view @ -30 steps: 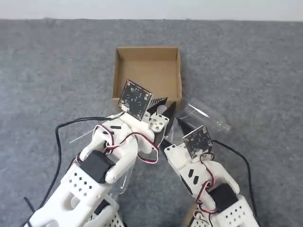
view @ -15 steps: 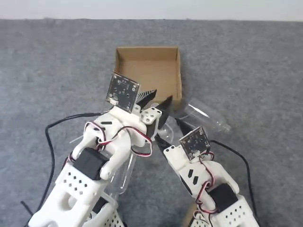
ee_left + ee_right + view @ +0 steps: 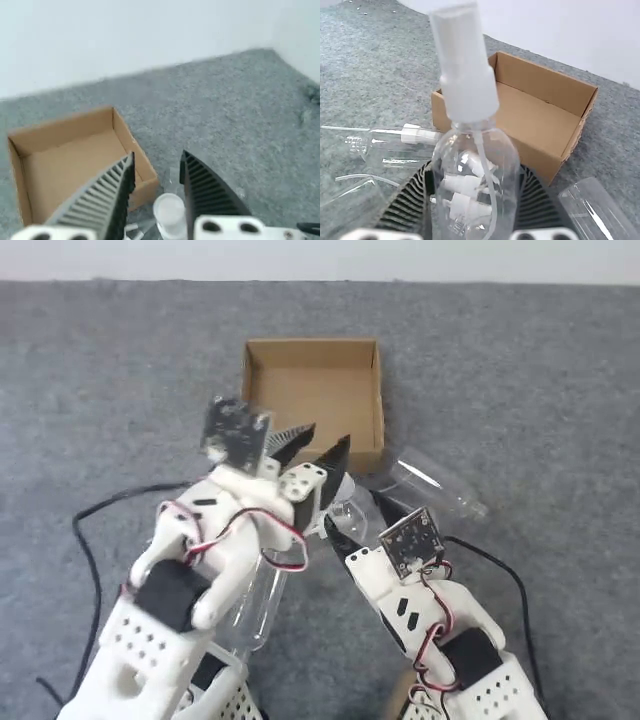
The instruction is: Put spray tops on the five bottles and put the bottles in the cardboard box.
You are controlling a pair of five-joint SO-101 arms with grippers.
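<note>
Bottle of clear plastic [image 3: 470, 165], fitted with a white spray top [image 3: 465, 70], stands upright between the jaws of the right gripper [image 3: 362, 524]. We record its ribbed black fingers [image 3: 407, 200] pressed against both sides of the bottle, closed only as far as the body allows. The bottle is outside the cardboard box [image 3: 312, 390], just in front of the box's near right corner.

We find the left gripper [image 3: 157, 156] with its jaws well apart and nothing between them. It hangs over the near wall of the box, and in the left wrist view the white spray top lies below the gap between its fingers.

We note a second bottle [image 3: 395, 145], with no spray top fitted, lying on its side on the grey carpet [image 3: 520, 370] beside the box's near wall. An uncapped bottle [image 3: 435, 485] lies on its side just right of the box. A further clear bottle [image 3: 255, 610] shows beneath the left arm; we cannot tell whether it carries a top. Small white parts appear behind the held bottle, but we cannot identify them with certainty.

A black cable [image 3: 100, 530] loops over the carpet left of the left arm.
</note>
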